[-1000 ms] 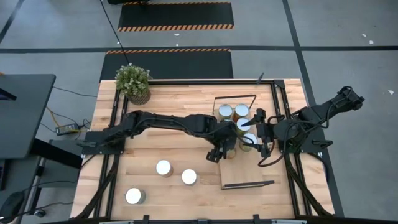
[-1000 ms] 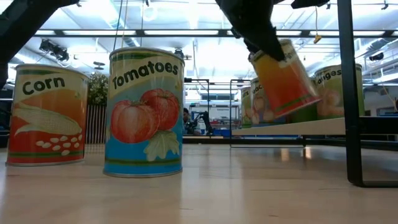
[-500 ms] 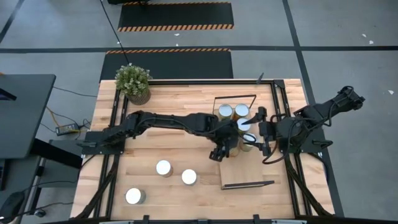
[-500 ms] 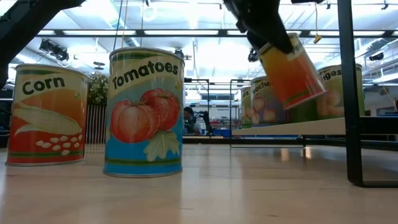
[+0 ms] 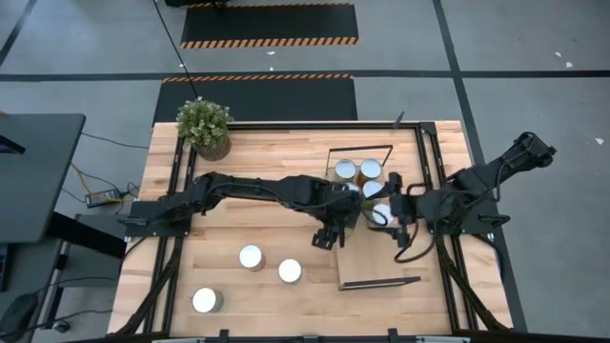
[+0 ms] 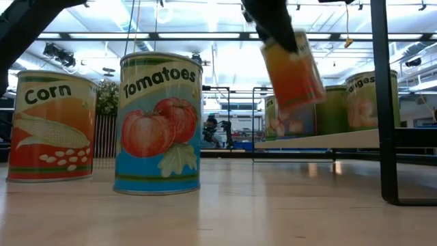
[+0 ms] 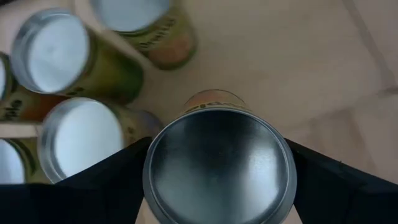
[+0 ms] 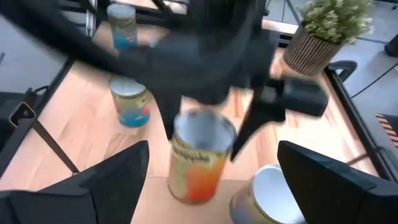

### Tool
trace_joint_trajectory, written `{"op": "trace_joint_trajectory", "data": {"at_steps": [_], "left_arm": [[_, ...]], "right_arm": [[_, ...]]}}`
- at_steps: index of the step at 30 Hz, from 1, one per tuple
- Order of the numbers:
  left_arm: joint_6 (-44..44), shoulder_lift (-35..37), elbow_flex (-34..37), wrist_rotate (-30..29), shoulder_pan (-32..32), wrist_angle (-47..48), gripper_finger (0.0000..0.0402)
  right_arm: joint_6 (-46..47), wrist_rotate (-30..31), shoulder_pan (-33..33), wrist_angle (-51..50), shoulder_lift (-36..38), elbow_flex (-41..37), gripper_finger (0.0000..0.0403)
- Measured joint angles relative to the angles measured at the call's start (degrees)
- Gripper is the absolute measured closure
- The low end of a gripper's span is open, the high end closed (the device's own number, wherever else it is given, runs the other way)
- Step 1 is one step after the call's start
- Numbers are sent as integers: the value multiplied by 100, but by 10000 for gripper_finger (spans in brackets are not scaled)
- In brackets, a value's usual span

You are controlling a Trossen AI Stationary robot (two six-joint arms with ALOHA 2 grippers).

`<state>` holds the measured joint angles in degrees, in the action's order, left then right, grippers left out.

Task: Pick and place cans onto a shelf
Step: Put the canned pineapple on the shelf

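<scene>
My left gripper (image 5: pixel 335 227) is shut on an orange-and-yellow can (image 6: pixel 293 68) and holds it in the air at the left long edge of the shelf (image 5: pixel 381 267). Several cans (image 5: pixel 371 171) stand on the shelf's far part. Three more cans (image 5: pixel 251 257) stand on the table; in the low view they include Corn (image 6: pixel 51 126) and Tomatoes (image 6: pixel 160 123). My right gripper (image 5: pixel 398 215) is open at the shelf's right side, next to the nearest shelf can (image 8: pixel 267 193), and faces the held can (image 8: pixel 199 155). My left gripper pinches the can's round side just under its top rim (image 7: pixel 217 112), one finger (image 7: pixel 118 180) on each side. The fingers come from above, pointing down. The can hangs below them, lifted clear of the shelf board and slightly tilted.
A potted plant (image 5: pixel 204 126) stands at the table's far left corner. The shelf's black wire frames (image 5: pixel 360 149) rise at both short ends. The near half of the shelf board (image 5: pixel 381 257) is bare.
My left gripper has carried the can a little toward the table's left and up. The can is now a little less tilted, still clear of the shelf. My right gripper has shifted slightly toward the near edge.
</scene>
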<state>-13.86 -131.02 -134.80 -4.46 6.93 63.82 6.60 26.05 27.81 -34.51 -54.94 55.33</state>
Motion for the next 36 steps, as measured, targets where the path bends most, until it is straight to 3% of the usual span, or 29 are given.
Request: {"op": "trace_joint_trajectory", "data": {"at_steps": [8,12,23,31,36], "left_arm": [[391,204,22,-46,236,559,75],[432,206,20,-47,305,598,75],[479,171,23,-30,161,1,75],[325,160,862,27,131,-505,75],[282,178,957,-2,159,-185,75]], "right_arm": [[-34,1031,499,1260,-272,-900,39],[127,1062,555,1929,-344,-1276,39],[723,1190,647,671,-122,-1025,39],[976,1194,822,568,-11,-1024,39],[994,1202,824,600,-13,-1024,39]]}}
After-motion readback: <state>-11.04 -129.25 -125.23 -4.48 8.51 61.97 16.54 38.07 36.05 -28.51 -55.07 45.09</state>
